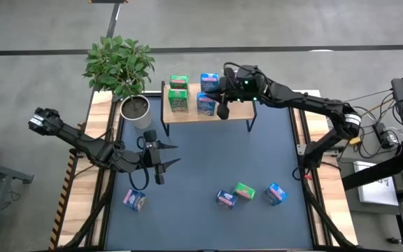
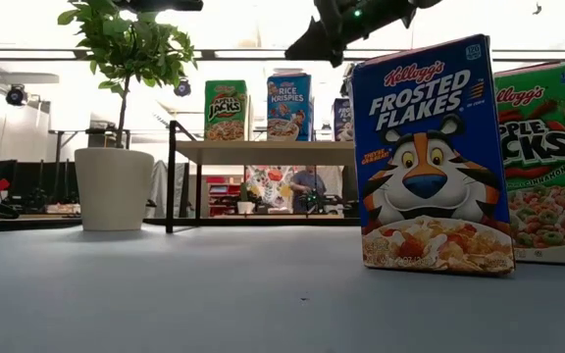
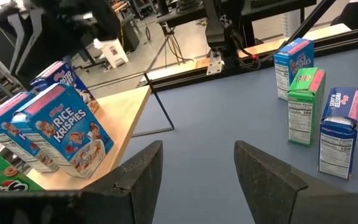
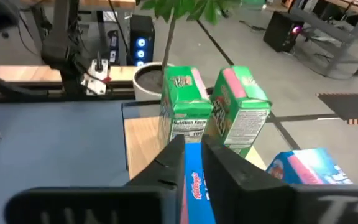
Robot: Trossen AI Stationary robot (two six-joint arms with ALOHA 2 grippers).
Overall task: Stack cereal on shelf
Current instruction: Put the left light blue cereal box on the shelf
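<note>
Right wrist view: the right gripper (image 4: 193, 163) stands over the shelf (image 4: 143, 140), its jaws nearly together with a blue cereal box (image 4: 193, 186) between them; whether they truly clamp it cannot be told. Just beyond stand two green boxes (image 4: 185, 112).

Risk, as a judgement: the shelf is crowded, so any sideways drift of the jaws could topple the green boxes or the neighbouring blue ones (image 4: 306, 169), or push a box off the shelf edge.

In the high view, five boxes stand on the shelf (image 1: 238, 115), one mostly hidden by the right gripper. The left gripper (image 1: 161, 159) hangs over the desk (image 1: 208, 161), jaws apart and empty. Four boxes wait on the desk: one (image 1: 134, 201) near the left gripper, and a group of three (image 1: 244, 191) at the front.
</note>
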